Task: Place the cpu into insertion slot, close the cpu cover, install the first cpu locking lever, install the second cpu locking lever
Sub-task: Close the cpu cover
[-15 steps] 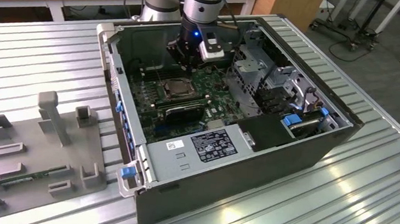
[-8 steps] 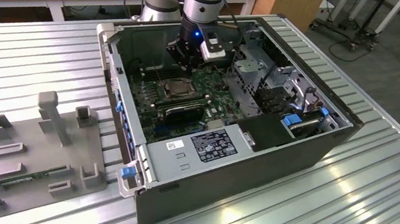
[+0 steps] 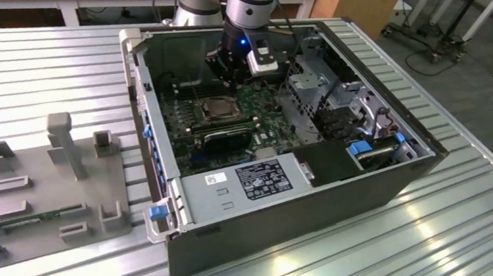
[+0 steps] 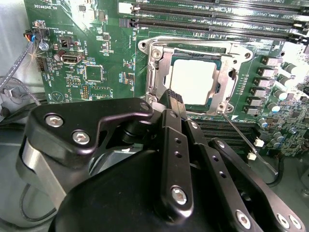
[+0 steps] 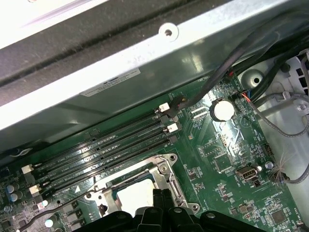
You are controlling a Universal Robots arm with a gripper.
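Note:
The cpu [image 4: 193, 81] lies flat in the insertion slot [image 4: 148, 48] on the green board, its pale metal top showing through the cut-out. The silver cpu cover [image 4: 166, 72] lies down over it as a frame. A thin metal locking lever [image 4: 248, 140] sticks out from one socket corner, slanting away across the memory slots. My gripper [image 4: 173, 96] hangs just above the socket's edge, its black fingers together and holding nothing. In the first wrist view the gripper [image 5: 161, 194] sits against the cover [image 5: 166, 176]. In the exterior view the gripper [image 3: 223, 78] is inside the case, above the socket [image 3: 217, 110].
The open computer case [image 3: 294, 203] lies on a slatted metal table, with a grey drive cage [image 3: 311, 83] and cables beside the board. Long black memory slots [image 5: 106, 150] run beside the socket. A grey fixture plate [image 3: 42, 193] with blocks sits at the exterior view's left.

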